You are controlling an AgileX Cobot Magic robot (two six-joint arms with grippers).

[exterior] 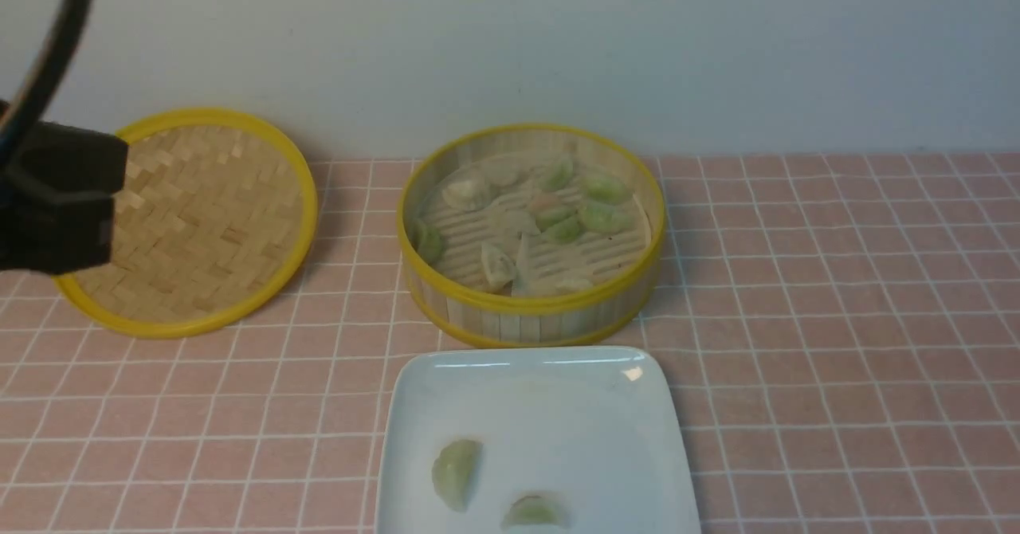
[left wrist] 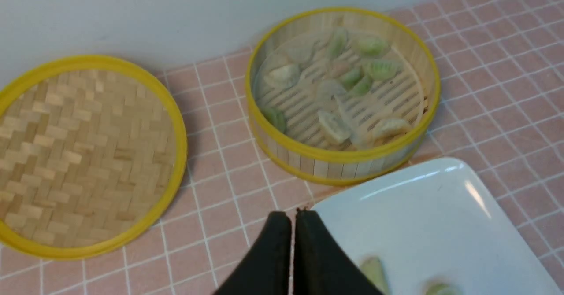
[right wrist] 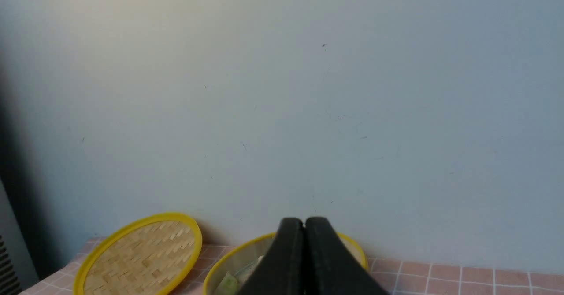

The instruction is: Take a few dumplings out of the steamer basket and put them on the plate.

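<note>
Pink tiled table (exterior: 837, 319), plain pale wall. Your left gripper (left wrist: 293, 213) is closed and empty, hanging beside the woven lid. Your right gripper (right wrist: 304, 220) is closed, empty and raised toward the wall, well apart from everything. Two dumplings (exterior: 457, 473) lie on the plate at the front view's bottom centre. Others sit in the steamer basket (exterior: 534, 323) just behind, its lid (exterior: 199, 223) laid aside at left, evidently for access.

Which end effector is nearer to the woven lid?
Left. The left end effector hovers beside the woven lid; the right end effector is raised toward the wall, well away from it.
</note>
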